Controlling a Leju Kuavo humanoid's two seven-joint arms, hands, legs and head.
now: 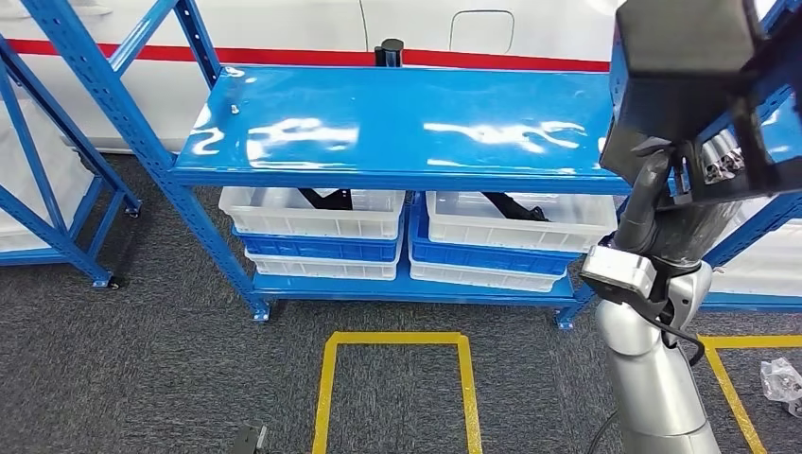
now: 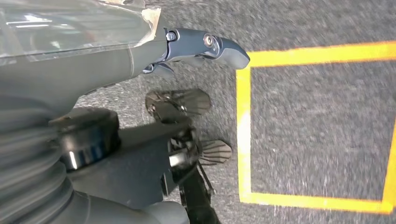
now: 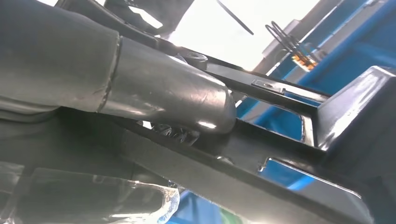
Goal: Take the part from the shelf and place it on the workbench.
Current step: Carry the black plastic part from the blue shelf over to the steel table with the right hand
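- Right hand (image 1: 695,156) is raised at the right end of the blue shelf (image 1: 397,128), holding a black frame-like part (image 1: 695,57) up near the head camera.
- Right wrist view: the grey thumb (image 3: 163,88) presses across a black bar of the part (image 3: 261,88); the fingers are wrapped onto it (the far side of the grip is hidden).
- The part is off the shelf and clear of its top board, carried in the air; no counter is in sight from here.
- Left hand (image 2: 201,46) hangs low over the grey floor (image 2: 317,116) beside a yellow taped square (image 2: 243,121); its fingers look apart with nothing in them.
- Lower shelf holds white bins (image 1: 312,213) with more black parts inside.
- Judgement: the step in hand is the carry. Keep the hold firm, keep the part level and away from the shelf posts while turning, and release only once it rests on the counter.
- Risk (my reading): the bulky part blocks some of the head view.
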